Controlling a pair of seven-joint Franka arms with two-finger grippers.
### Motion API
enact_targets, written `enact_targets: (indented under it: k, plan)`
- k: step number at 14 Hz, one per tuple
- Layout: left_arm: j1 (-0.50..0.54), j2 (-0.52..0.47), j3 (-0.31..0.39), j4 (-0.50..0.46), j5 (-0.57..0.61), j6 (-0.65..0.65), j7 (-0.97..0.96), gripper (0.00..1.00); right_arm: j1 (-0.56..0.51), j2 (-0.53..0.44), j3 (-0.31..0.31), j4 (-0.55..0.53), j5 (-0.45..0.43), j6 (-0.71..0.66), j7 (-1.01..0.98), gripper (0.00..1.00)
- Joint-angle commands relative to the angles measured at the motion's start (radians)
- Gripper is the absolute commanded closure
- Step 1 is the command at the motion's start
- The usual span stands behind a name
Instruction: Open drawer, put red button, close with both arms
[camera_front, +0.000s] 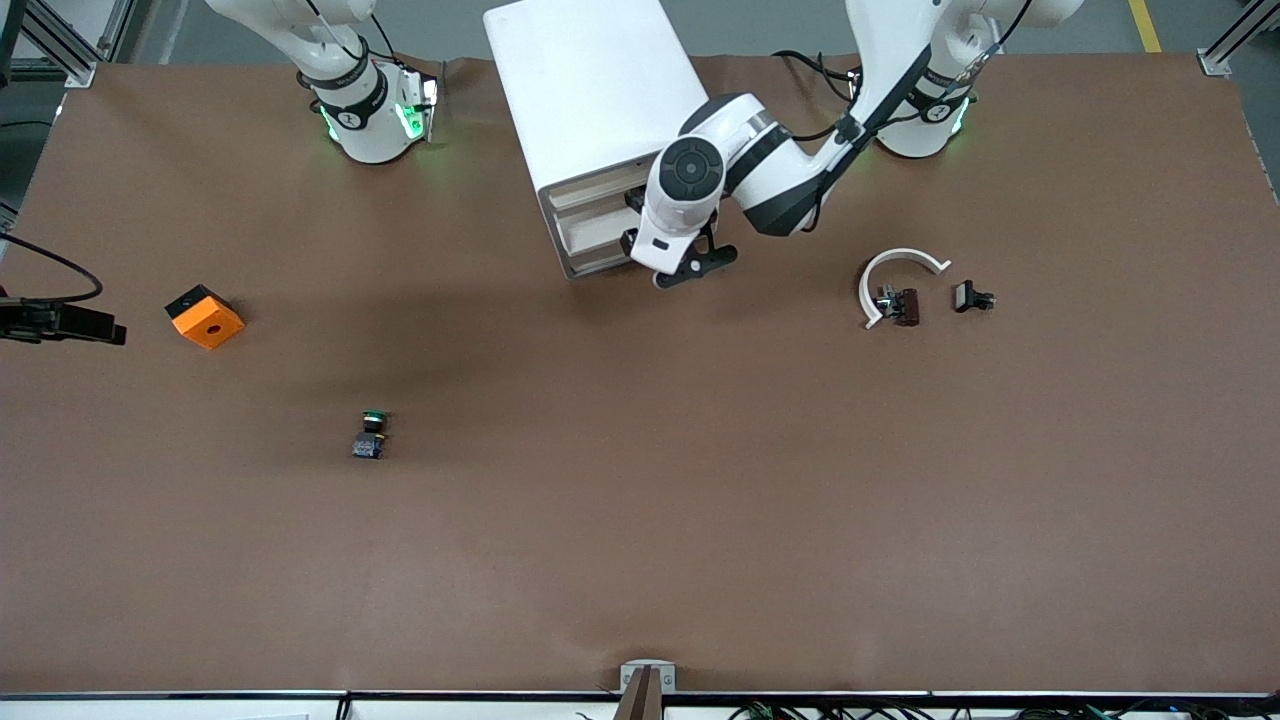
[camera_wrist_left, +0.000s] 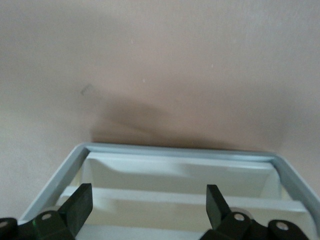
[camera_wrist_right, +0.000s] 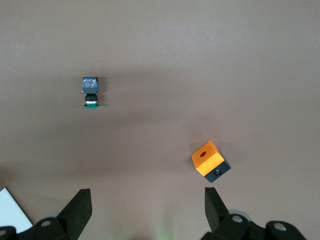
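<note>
The white cabinet (camera_front: 590, 100) stands between the two arm bases. Its drawer (camera_front: 595, 183), the uppermost of the beige fronts, sits flush with the others. My left gripper (camera_front: 633, 218) hangs open just in front of those fronts; in the left wrist view its fingers (camera_wrist_left: 80, 205) straddle the drawer fronts (camera_wrist_left: 175, 197) with nothing between them. A small dark-red-capped part, seemingly the red button (camera_front: 906, 306), lies toward the left arm's end of the table. My right gripper (camera_wrist_right: 148, 205) is open and empty above bare table, at the left edge of the front view.
A white arc-shaped piece (camera_front: 880, 275) curls around the red button, with a small black part (camera_front: 972, 297) beside it. A green-capped button (camera_front: 372, 435) (camera_wrist_right: 90, 91) and an orange cube with a hole (camera_front: 205, 317) (camera_wrist_right: 209, 159) lie toward the right arm's end.
</note>
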Motion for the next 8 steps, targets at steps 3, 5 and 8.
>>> enact_targets:
  k: [3,5,8]
  plan:
    - [0.001,-0.019,-0.046,-0.021,-0.003,0.025,-0.076,0.00,-0.010,-0.017,0.023,0.050,-0.009,-0.008,-0.007,0.00]
    - [-0.008,-0.013,-0.047,-0.018,-0.008,0.034,-0.079,0.00,-0.005,-0.036,0.023,0.048,0.002,-0.010,0.025,0.00]
    - [0.039,-0.012,-0.038,0.017,0.003,0.034,-0.079,0.00,-0.018,-0.098,0.026,0.015,0.018,0.000,0.037,0.00]
